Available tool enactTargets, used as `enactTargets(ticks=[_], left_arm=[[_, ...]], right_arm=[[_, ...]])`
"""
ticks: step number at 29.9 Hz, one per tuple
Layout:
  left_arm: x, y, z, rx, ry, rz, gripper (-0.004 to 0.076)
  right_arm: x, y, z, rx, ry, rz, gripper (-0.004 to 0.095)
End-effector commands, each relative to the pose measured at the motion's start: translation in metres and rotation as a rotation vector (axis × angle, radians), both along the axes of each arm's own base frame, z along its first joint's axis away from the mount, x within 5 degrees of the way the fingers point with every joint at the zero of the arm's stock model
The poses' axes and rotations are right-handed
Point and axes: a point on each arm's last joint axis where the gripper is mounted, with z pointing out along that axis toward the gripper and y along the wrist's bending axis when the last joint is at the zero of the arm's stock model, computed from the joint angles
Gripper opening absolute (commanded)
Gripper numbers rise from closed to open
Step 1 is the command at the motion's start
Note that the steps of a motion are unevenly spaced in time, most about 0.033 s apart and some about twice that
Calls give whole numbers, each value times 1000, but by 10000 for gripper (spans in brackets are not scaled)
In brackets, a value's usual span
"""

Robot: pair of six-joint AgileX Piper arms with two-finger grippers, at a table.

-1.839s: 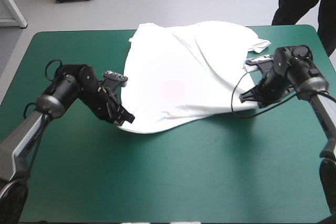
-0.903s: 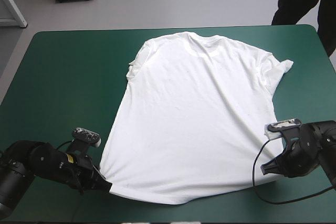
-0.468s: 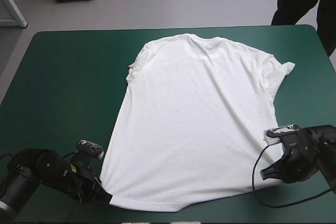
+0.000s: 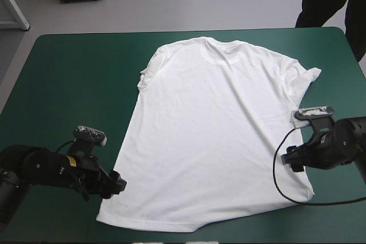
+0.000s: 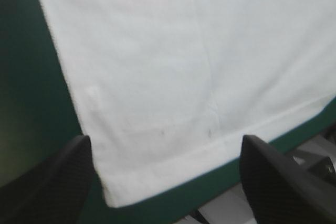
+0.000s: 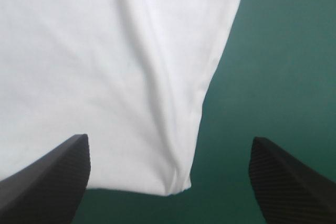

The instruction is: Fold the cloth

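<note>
White T-shirt [image 4: 217, 135] lay flat, hem near the front of the table [image 4: 68, 84]. Left gripper [image 4: 116, 183] and right gripper [image 4: 290, 156] stood spread, seemingly clear of its corners.

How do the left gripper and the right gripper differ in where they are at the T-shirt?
The left gripper is at the left edge of the T-shirt, the right gripper at its right edge. The left gripper sits nearer the near edge of the table than the right gripper. Both are open, each with a hem corner lying unheld before it.
</note>
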Motion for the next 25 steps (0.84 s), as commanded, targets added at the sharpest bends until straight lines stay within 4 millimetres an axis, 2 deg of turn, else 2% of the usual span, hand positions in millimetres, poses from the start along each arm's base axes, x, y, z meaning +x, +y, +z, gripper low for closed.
enactTargets(ticks=[1, 4, 8, 13, 18, 25], left_arm=[[19, -2, 33, 4, -118, 20, 548], [53, -11, 36, 23, -124, 17, 507], [97, -22, 24, 38, -107, 19, 501], [154, -29, 8, 9, -115, 65, 501], [199, -21, -4, 16, -87, 113, 501], [241, -26, -17, 35, -71, 103, 479]], right_arm=[[20, -2, 31, -28, -131, -9, 742], [49, 1, 29, -40, -116, -13, 719], [88, 7, 13, -35, -31, -12, 717], [122, 12, -2, -30, 0, -10, 716], [135, 13, -10, -30, -3, -9, 716], [143, 4, -14, 19, -21, -60, 716]])
